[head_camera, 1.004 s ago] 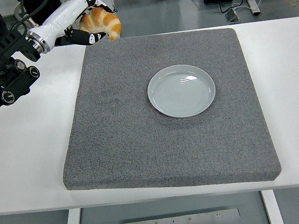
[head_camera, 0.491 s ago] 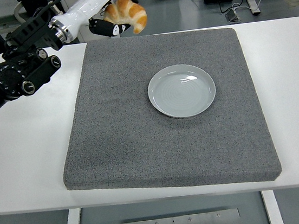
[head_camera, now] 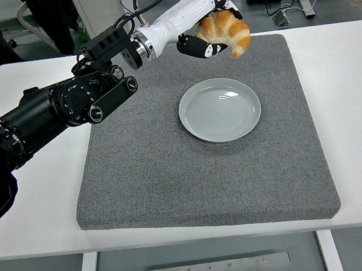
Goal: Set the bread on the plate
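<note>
Bread (head_camera: 226, 31), a golden croissant, sits gripped in the left hand (head_camera: 203, 23), fingers wrapped around it, held in the air above the far part of the grey mat (head_camera: 171, 163). It hangs just beyond the plate's far rim, not touching it. The plate (head_camera: 219, 109), pale and round, lies bare on the mat. The black left arm (head_camera: 65, 110) reaches in across the white table (head_camera: 36, 193)

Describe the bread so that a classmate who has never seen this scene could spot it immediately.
Find the grey mat covering the white table, then look above its far edge, beyond the round plate. There the left hand holds a croissant in the air. It is the only golden-brown, crescent-shaped thing among grey, white and black.
</note>
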`<state>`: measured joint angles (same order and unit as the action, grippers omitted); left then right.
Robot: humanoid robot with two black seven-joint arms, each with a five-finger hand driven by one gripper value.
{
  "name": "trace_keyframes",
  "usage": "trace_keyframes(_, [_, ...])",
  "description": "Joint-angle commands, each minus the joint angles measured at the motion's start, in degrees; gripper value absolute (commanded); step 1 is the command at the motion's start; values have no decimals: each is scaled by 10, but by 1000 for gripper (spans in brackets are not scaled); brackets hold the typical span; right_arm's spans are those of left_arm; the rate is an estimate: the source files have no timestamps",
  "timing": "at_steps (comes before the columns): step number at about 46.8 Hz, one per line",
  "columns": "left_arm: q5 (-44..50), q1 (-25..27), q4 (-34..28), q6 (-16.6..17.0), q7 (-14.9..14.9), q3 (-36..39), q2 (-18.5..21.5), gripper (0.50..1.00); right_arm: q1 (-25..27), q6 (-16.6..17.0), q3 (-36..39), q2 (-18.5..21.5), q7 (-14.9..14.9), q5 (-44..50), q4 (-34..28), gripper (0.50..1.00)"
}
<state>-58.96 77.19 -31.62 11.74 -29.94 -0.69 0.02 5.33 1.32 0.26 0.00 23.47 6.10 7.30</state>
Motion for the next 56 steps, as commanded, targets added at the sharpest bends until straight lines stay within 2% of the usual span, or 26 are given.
trace_keyframes(1, [3,-4,0,10,-6,38,0,500,0,0,0,0,0,0,0,1000])
trace_keyframes(5, [9,-13,1,37,-10,81,0,500,0,0,0,0,0,1,0,1000])
trace_keyframes(10, [9,-39,2,53,-27,90,0,500,0,0,0,0,0,1,0,1000])
trace_keyframes(33, [17,-115,26,59,-28,93,0,500,3,0,0,0,0,0,0,1000])
trace_keyframes(56, [30,-124,30,59,-28,92,0,500,3,0,0,0,0,1,0,1000])
